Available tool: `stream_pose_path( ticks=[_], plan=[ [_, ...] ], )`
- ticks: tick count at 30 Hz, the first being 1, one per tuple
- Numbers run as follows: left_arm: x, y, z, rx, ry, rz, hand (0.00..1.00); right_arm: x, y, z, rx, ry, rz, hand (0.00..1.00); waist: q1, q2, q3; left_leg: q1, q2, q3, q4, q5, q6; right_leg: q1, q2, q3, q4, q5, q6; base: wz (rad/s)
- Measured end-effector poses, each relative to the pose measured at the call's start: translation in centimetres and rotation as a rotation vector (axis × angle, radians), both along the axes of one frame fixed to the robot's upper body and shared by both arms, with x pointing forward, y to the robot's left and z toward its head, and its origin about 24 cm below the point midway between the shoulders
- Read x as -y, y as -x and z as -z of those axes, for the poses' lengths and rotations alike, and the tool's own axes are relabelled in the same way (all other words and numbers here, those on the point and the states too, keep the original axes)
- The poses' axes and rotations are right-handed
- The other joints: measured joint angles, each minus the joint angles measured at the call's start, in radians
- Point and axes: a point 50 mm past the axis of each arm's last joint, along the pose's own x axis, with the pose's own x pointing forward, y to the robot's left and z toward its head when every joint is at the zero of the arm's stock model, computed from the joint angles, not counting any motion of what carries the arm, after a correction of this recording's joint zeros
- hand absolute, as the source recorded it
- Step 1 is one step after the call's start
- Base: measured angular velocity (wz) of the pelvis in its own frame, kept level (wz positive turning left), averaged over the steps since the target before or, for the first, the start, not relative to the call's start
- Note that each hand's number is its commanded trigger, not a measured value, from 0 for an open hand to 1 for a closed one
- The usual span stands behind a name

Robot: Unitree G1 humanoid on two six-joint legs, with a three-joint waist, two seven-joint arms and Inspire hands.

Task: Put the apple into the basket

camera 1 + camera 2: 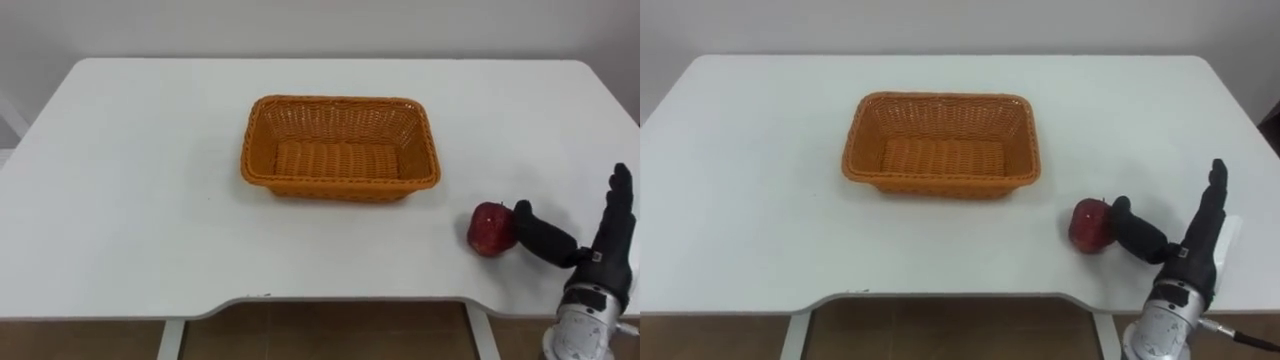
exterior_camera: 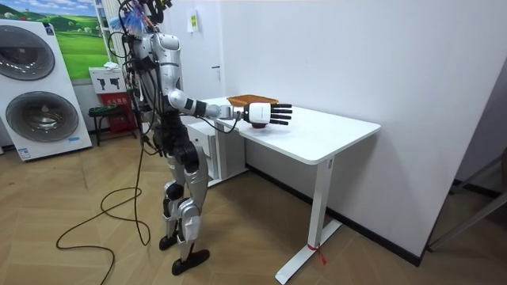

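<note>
Apple (image 1: 491,229), round, glossy and red, sits at the lower right of the frame on the smooth white tabletop (image 1: 130,200), immediately left of the robot's right hand (image 1: 598,258). The fingers (image 1: 617,205) stand straight and unclosed, the dark thumb reaching to the fruit's right flank and seemingly touching it. Up and left of the apple, near the frame's centre, lies an empty rectangular basket (image 1: 340,99) of orange woven wicker, its long axis running left to right.

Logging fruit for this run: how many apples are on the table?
1. The apple lies on the white table, right of the wicker basket, at the thumb of the open right hand. The basket holds none.
</note>
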Motion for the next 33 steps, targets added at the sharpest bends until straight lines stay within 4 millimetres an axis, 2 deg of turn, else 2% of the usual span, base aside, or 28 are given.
stream_pose_path(
  ticks=[10,15,21,25,33],
  plan=[
    [0.0,0.2,-0.1,0.005,-0.002,0.011,0.00,0.3,-0.4,-1.1,0.074,-0.021,0.057,0.00,0.001,0.005,0.0031,-0.004,0.000,0.000,-0.001,0.000,0.000,-0.003,0.000,-0.002,-0.003,0.000,0.000,0.00],
    [0.0,0.0,-0.1,0.015,-0.001,0.015,0.00,0.4,-0.4,-1.3,0.089,-0.017,0.069,0.00,0.014,0.006,0.0024,-0.002,0.000,0.001,-0.001,0.000,0.000,-0.003,0.000,0.000,-0.003,0.000,0.000,0.00],
    [0.0,0.1,-0.1,0.015,-0.001,0.015,0.00,0.4,-0.4,-1.3,0.090,-0.013,0.077,0.00,0.018,0.003,0.0003,-0.002,0.000,0.001,0.001,0.000,0.000,-0.001,0.000,0.000,-0.001,0.000,0.000,0.00],
    [0.0,0.0,-0.1,0.016,-0.002,0.015,0.00,0.3,-0.4,-1.5,0.102,-0.011,0.083,0.00,0.021,-0.004,-0.0041,-0.001,0.000,0.000,0.001,0.000,0.000,0.000,0.000,0.000,0.001,0.000,0.000,0.00],
    [0.3,-0.6,0.0,0.027,0.003,0.036,0.00,-1.3,-1.0,-2.1,0.127,0.022,0.004,0.00,0.019,-0.002,-0.0017,-0.003,-0.001,-0.010,0.001,0.000,0.000,-0.001,0.000,-0.006,0.000,0.000,0.000,0.02]
  ],
)
